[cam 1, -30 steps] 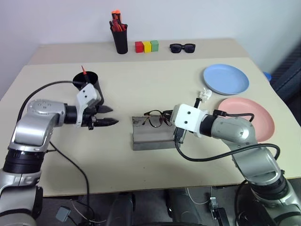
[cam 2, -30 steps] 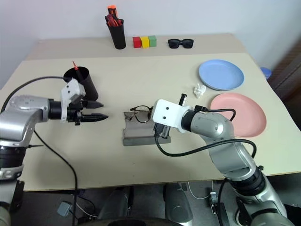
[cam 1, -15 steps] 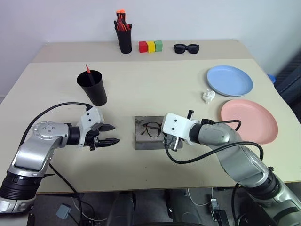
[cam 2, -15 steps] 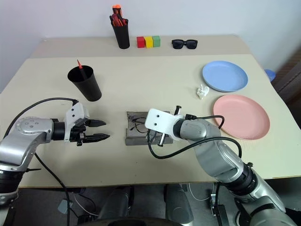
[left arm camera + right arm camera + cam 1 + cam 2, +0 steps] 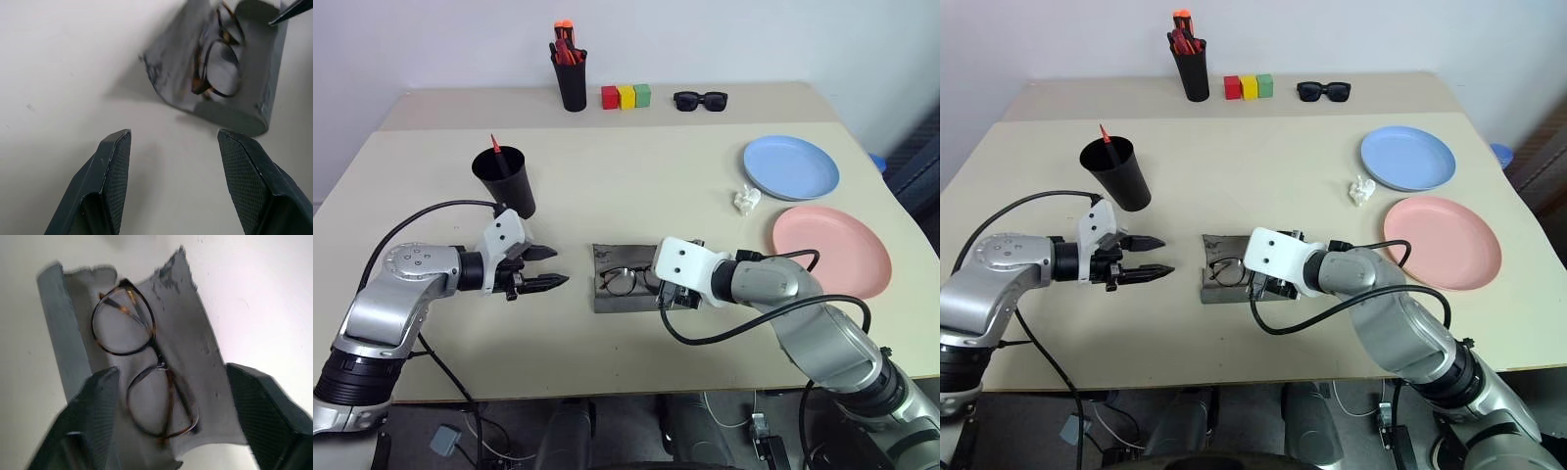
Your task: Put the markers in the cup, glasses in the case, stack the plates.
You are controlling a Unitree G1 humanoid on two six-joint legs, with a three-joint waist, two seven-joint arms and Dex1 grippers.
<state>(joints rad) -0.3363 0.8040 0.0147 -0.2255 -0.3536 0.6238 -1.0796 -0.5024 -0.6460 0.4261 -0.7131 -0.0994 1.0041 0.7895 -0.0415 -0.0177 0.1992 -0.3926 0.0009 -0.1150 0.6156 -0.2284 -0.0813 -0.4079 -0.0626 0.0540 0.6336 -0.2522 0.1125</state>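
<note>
Right gripper open, glasses in case

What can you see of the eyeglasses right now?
The eyeglasses are thin, dark tortoiseshell-looking wire frames with two round clear lenses joined by a slim bridge. They lie flat, lenses facing up, inside the open grey felt case near the table's front middle, touching only its lining. The right claw stands open above them, its fingers either side and not gripping. The temples cannot be made out clearly.
</note>
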